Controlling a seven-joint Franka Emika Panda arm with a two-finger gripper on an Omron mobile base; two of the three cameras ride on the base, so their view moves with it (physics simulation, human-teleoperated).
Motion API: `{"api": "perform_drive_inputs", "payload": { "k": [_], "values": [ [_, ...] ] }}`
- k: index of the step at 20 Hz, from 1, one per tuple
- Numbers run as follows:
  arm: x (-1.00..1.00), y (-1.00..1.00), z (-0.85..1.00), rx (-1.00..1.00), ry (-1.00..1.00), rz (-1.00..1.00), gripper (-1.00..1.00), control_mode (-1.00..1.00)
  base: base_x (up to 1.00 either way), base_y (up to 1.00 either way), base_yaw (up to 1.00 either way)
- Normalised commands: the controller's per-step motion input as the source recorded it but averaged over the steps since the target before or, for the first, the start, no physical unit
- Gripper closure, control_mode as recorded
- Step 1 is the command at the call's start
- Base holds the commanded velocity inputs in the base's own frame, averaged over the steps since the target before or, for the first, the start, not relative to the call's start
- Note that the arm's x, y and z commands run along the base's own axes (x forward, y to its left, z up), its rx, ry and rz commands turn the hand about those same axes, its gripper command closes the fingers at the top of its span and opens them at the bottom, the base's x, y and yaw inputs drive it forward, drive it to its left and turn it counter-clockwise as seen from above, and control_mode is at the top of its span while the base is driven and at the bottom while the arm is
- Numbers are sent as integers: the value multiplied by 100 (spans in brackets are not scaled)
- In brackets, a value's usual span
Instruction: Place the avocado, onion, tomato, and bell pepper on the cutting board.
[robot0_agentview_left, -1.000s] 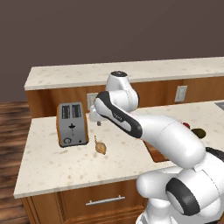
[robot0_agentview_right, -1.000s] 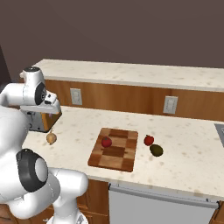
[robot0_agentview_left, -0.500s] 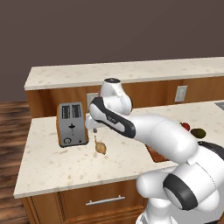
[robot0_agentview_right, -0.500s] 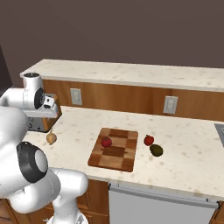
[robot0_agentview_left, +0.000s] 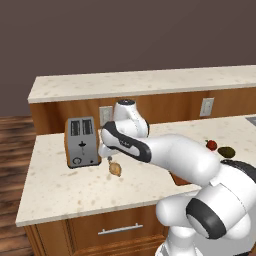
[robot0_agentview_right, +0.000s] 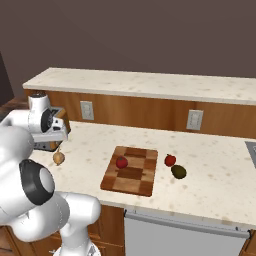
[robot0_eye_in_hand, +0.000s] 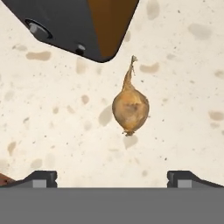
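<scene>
The tan onion (robot0_eye_in_hand: 130, 107) lies on the counter with its dry stalk toward the toaster; it also appears as the onion (robot0_agentview_left: 115, 169) and the onion (robot0_agentview_right: 58, 158). My gripper (robot0_eye_in_hand: 112, 177) hangs just above it, open, its fingertips wide apart and holding nothing; it is the gripper (robot0_agentview_left: 106, 154) in the left base view. The checkered cutting board (robot0_agentview_right: 131, 170) carries one red round item (robot0_agentview_right: 121, 162). To the right of the board lie a second red round item (robot0_agentview_right: 170, 160) and the dark avocado (robot0_agentview_right: 178, 171).
A silver toaster (robot0_agentview_left: 81, 142) stands just left of the onion, and its corner (robot0_eye_in_hand: 74, 24) looms at the top of the hand view. A raised back ledge (robot0_agentview_right: 150, 82) with wall outlets (robot0_agentview_right: 194, 119) runs behind the counter.
The arm has swung left and lowered, bringing the hand over the onion beside the toaster. The onion and the items at the board have not moved.
</scene>
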Motion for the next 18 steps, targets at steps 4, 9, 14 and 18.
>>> {"api": "perform_drive_inputs", "payload": {
  "k": [4, 9, 14, 18],
  "values": [
    [7, 0, -33, 0, 0, 8, -100, -100, 0, 0, 0],
    [15, 0, -30, 0, 0, 7, -100, -100, 0, 0, 0],
    [16, 0, -30, 0, 0, 7, -100, -100, 0, 0, 0],
    [13, 0, -24, 0, 0, 6, -100, -100, 0, 0, 0]
  ]
}}
